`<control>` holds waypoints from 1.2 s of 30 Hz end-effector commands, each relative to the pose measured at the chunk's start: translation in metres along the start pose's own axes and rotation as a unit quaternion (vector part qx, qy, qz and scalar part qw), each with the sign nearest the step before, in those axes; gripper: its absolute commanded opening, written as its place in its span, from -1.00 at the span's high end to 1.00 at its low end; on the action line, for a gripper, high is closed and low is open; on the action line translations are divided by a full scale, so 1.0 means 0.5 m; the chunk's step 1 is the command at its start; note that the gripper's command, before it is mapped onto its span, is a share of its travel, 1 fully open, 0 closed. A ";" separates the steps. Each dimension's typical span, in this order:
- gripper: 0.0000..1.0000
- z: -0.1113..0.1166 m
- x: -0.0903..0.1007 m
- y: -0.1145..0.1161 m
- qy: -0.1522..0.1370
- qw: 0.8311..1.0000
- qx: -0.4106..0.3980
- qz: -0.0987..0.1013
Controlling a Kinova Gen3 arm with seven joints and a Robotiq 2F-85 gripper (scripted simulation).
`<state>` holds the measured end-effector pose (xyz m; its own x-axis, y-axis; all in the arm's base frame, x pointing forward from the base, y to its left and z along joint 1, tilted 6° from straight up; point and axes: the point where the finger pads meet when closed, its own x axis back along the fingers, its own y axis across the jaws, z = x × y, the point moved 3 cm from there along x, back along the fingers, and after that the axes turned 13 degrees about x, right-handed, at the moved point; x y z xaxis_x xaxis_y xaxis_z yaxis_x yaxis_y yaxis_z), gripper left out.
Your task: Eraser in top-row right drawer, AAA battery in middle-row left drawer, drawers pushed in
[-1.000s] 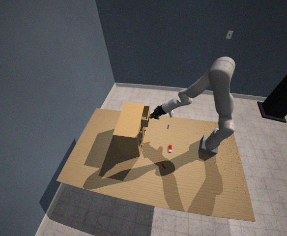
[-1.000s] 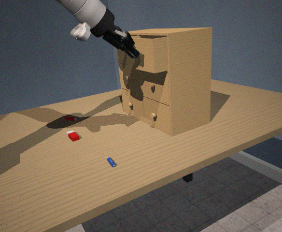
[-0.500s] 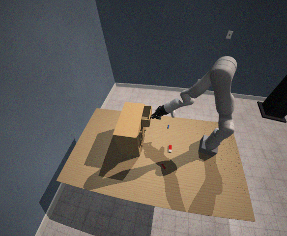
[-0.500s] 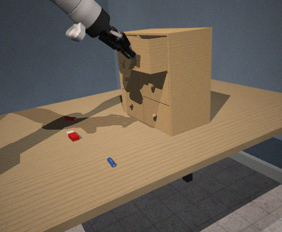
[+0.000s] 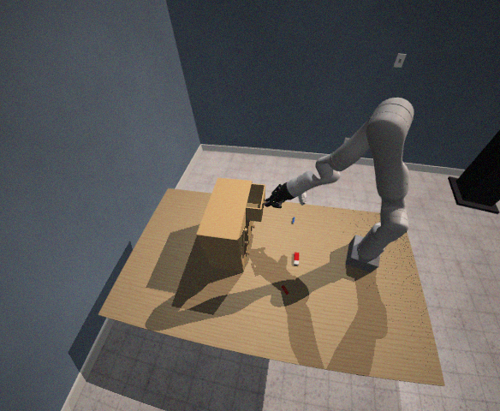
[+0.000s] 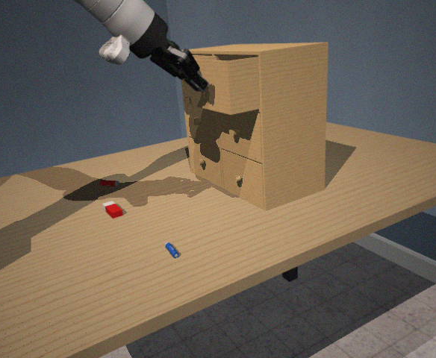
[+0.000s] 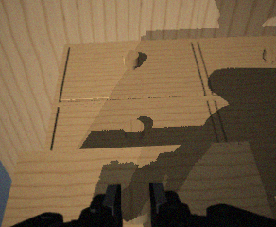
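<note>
My gripper [image 5: 265,204] [image 6: 204,87] [image 7: 135,201] is shut on the knob of the top row's right drawer [image 5: 254,215] [image 6: 220,73] [image 7: 43,180]. That drawer stands partly out of the small chest [image 5: 223,207] [image 6: 293,115]; its open inside shows in the top view. The other drawers look pushed in; shadow darkens the middle row's left one. A red and white eraser [image 5: 295,259] [image 6: 113,210] lies on the table. A small blue cylinder [image 5: 293,220] [image 6: 172,250], battery-like, lies on the table too. The knob is mostly hidden by the fingers.
A dark red cylinder [image 5: 284,289] [image 6: 108,183] lies in the arm's shadow on the table [image 5: 330,323] [image 6: 95,289]. Lower drawer knobs [image 6: 239,180] [image 7: 132,59] stick out below the open drawer. The arm base [image 5: 363,256] stands opposite the chest's front.
</note>
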<state>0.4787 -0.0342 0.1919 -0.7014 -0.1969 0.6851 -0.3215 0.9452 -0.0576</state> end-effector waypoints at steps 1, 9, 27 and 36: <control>0.73 -0.001 0.001 -0.001 -0.001 1.000 0.000 0.000; 0.73 -0.001 0.001 -0.001 -0.001 1.000 0.000 0.000; 0.34 -0.001 0.001 -0.001 -0.001 1.000 0.000 0.000; 0.34 0.019 0.022 0.004 -0.001 1.000 0.000 0.000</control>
<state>0.4710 -0.0350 0.1915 -0.7017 -0.1987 0.6842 -0.3258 0.9435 -0.0601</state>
